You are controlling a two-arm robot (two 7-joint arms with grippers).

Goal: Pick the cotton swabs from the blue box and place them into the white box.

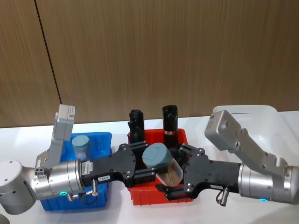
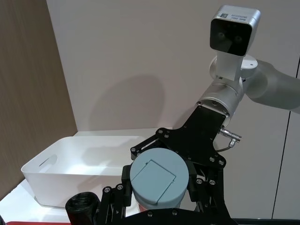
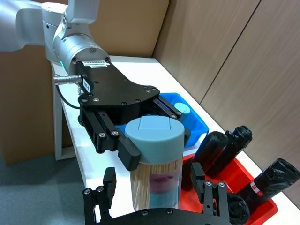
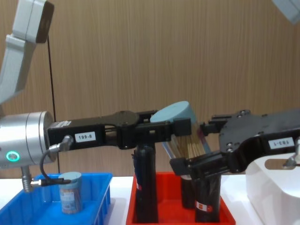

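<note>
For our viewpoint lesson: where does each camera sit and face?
Head: high, looking down; both arms, left claw gripping clear grey-lidded swab tub, right claw open around it.
Chest: low, looking across; both arms sideways.
Left wrist: faces right arm, white plastic box.
Right wrist: faces left arm, blue plastic box.
All share the tub.

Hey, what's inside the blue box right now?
One swab tub stands upright toward the back of the blue box. The left arm crosses over the box's front, so anything lying beneath it is hidden.
</note>
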